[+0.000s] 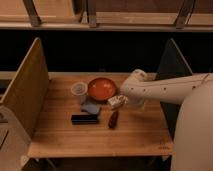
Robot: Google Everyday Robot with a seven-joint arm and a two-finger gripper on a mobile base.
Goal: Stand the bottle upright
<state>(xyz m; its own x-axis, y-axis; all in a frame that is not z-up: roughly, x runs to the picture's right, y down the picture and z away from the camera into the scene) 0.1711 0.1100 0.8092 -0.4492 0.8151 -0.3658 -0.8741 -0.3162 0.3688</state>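
Counting over the wooden table [135, 136] gives one of each thing: one bottle [115, 102], one clear round cup [79, 90], one orange bowl [102, 88], one flat blue item [91, 108], one black rectangular item [84, 119] and one dark red elongated item [113, 119]. Two upright side panels [26, 82] flank the table, and one white arm [165, 89] reaches in from the right.

The bottle is small and whitish-cream with a faint darker patch. It looks wider than tall, so it appears to lie on its side, not upright. It sits just beside the bowl's front right edge, above the dark red item.

The gripper [123, 99] is at the arm's end, above the table, up and to the right of the bottle. Whether it is apart, together or clamped on the bottle cannot be told.
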